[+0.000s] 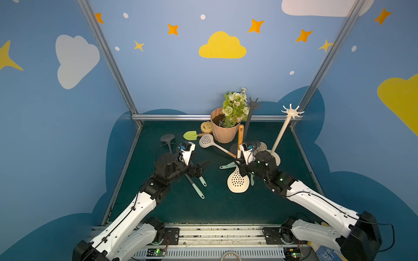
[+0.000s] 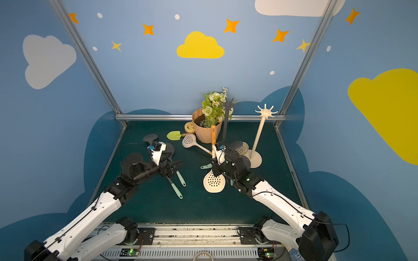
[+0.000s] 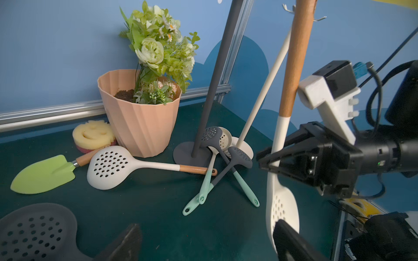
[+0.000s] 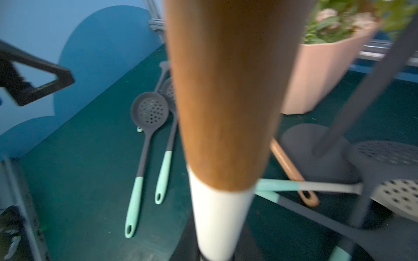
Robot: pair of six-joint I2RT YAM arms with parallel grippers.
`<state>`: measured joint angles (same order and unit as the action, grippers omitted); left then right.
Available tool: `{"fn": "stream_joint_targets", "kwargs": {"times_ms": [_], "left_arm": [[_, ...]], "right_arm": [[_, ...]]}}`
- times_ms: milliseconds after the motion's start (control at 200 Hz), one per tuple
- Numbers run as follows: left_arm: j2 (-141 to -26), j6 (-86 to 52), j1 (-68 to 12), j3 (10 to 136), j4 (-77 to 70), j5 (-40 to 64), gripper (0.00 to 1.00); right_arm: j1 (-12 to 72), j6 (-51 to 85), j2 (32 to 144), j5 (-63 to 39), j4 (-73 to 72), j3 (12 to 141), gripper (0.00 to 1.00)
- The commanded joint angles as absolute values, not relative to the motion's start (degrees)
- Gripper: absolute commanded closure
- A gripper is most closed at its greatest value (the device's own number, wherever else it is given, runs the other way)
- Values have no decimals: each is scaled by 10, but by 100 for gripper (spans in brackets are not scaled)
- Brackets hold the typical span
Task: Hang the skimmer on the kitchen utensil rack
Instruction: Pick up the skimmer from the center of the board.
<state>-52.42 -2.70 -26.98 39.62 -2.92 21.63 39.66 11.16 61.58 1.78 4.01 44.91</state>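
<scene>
The right end effector (image 1: pixel 239 166) is closed tight on the white neck of the cream skimmer (image 1: pixel 238 182), just below the start of the wooden handle. In the left wrist view its fingers (image 3: pixel 287 169) pinch that neck from both sides. The skimmer stands nearly upright, perforated head down and handle up, over the tabletop (image 1: pixel 214 208) a little right of its middle. It is near the cream utensil rack (image 1: pixel 280 133) but apart from it. Whether the head touches the tabletop cannot be told, because a left finger hides its lower edge in the left wrist view.

The left end effector (image 1: pixel 202 169) hangs left of the tabletop's middle with its jaws spread wide and nothing between them. Its fingers (image 3: pixel 126 243) sit well apart in its own wrist view. Under that arm lie dark grey skimmers with mint handles (image 1: pixel 200 192).

The cream utensil rack stands on a round base toward the far right corner. The dark grey utensil rack (image 1: pixel 248 122) stands just to its left, beside the pink flower pot (image 1: pixel 222 134) at the far edge. Several small skimmers (image 3: pixel 217 144) are piled against the two rack bases. A second cream skimmer (image 1: pixel 206 140) lies flat in front of the pot. A green trowel (image 1: pixel 189 135) and a smiley sponge (image 1: pixel 205 127) lie to the pot's left.
</scene>
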Motion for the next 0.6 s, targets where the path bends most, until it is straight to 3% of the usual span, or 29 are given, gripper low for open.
{"fn": "stream_joint_targets", "kwargs": {"times_ms": [0, 55, 300, 591], "left_arm": [[-533, -6, -282, 420, 2, 172, 5], [-538, -5, -287, 424, 7, 164, 0], [-545, -7, -298, 429, 15, 154, 0], [-595, -99, -314, 490, -35, 235, 2]], "right_arm": [[364, 120, 583, 49, 104, 447, 100], [347, 121, 571, 66, 119, 445, 100], [305, 122, 542, 109, 133, 441, 100], [323, 102, 496, -38, 74, 396, 100]]}}
